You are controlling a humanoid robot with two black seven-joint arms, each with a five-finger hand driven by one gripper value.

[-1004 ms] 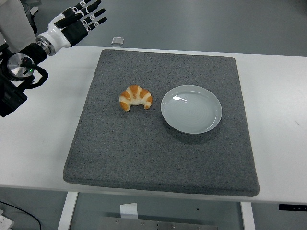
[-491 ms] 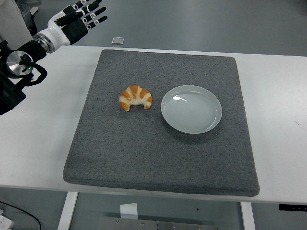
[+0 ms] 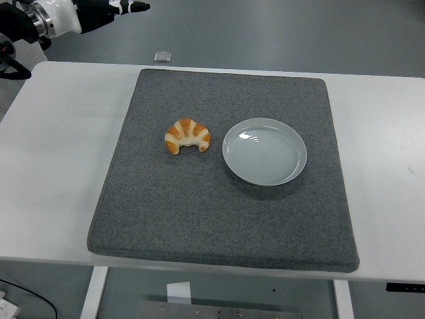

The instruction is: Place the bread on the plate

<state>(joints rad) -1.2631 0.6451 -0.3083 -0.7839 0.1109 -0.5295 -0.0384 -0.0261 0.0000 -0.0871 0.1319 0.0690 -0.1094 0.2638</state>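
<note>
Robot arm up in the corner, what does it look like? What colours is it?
Only a little of the left arm shows at the top left corner. It has a black body, a shiny silver ring and a white cuff at the wrist. The left hand is black with small white marks; most of it is cut off.

Floor [image 3: 279, 30]: grey, smooth, across top of frame | White table [image 3: 53, 166]: spans frame width | Small pale object [image 3: 163, 56]: on floor, upper left | Light: even

Golden-brown, cream-striped bread [image 3: 188, 135], pale grey-white plate [image 3: 265, 151], speckled dark grey mat [image 3: 226, 219], white table [image 3: 56, 166]
</note>
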